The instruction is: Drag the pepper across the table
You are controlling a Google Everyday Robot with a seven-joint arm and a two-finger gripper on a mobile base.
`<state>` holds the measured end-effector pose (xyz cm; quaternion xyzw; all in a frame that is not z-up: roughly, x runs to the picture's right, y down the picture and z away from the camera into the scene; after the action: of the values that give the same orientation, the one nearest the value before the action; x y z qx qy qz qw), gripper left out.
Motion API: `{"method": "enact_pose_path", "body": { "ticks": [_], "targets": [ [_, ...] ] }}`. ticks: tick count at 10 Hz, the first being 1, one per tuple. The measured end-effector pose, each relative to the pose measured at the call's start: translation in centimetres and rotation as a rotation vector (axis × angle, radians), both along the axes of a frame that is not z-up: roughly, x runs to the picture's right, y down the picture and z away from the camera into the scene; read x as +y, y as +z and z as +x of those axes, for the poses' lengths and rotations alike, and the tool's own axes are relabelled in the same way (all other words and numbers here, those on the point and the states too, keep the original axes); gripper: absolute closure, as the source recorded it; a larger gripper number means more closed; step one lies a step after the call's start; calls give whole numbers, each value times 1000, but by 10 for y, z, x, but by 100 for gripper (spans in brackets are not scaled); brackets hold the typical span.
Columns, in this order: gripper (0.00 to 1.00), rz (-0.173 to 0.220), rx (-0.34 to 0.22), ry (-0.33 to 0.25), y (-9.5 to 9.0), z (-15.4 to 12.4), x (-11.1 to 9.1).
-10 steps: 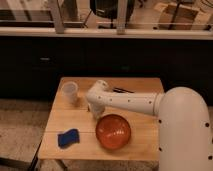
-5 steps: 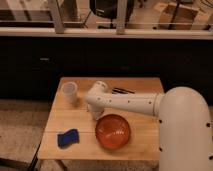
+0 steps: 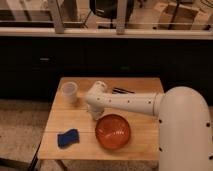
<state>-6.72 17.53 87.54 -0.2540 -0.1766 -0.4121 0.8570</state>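
Note:
The light wooden table stands in the middle of the camera view. A slim dark shape that looks like a utensil lies near the table's far edge, just behind my white arm, partly hidden by it. My arm reaches from the lower right across the table to the left. The gripper is at the arm's left end, pointing down at the table between the cup and the bowl. It is left of the dark shape and apart from it.
A translucent cup stands at the far left of the table. A large orange-red bowl sits at the front, just below the arm. A blue sponge lies at the front left. A dark cabinet wall runs behind the table.

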Motion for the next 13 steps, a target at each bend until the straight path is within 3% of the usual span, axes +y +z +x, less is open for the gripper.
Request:
{"method": "enact_pose_path", "body": {
  "ticks": [2, 5, 8, 10, 13],
  "targets": [
    [46, 33, -64, -63, -20, -20, -27],
    [22, 47, -90, -101, -27, -27, -49],
    [20, 53, -133, -149, -7, -27, -71],
    [20, 70, -190, -212, 0, -29, -83],
    [20, 77, -234, -317, 14, -44, -85]
  ]
}}
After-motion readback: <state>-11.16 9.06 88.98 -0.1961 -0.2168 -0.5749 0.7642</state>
